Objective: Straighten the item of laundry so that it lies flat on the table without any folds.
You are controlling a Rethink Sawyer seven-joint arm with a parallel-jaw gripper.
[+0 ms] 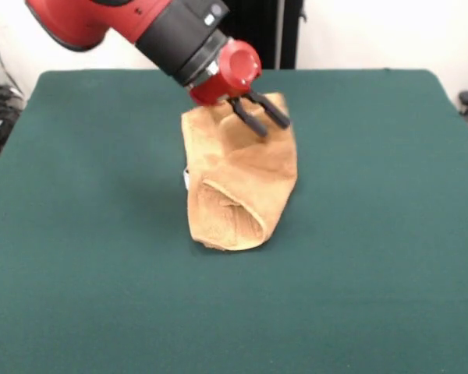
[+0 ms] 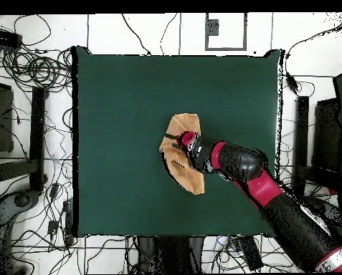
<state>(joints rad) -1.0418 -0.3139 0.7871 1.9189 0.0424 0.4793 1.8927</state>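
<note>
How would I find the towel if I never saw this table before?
Look at the big dark green felt table. Near its middle, under the red and black robot arm's open gripper, lies a golden-tan terry-cloth towel. It is the only thing on the table, bunched with a rolled fold.

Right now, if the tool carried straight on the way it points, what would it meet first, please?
Most likely the towel. The tool, fingers apart, points down at the towel's crumpled upper part, with the table underneath. Depth is unclear, so it may already be touching the cloth.
</note>
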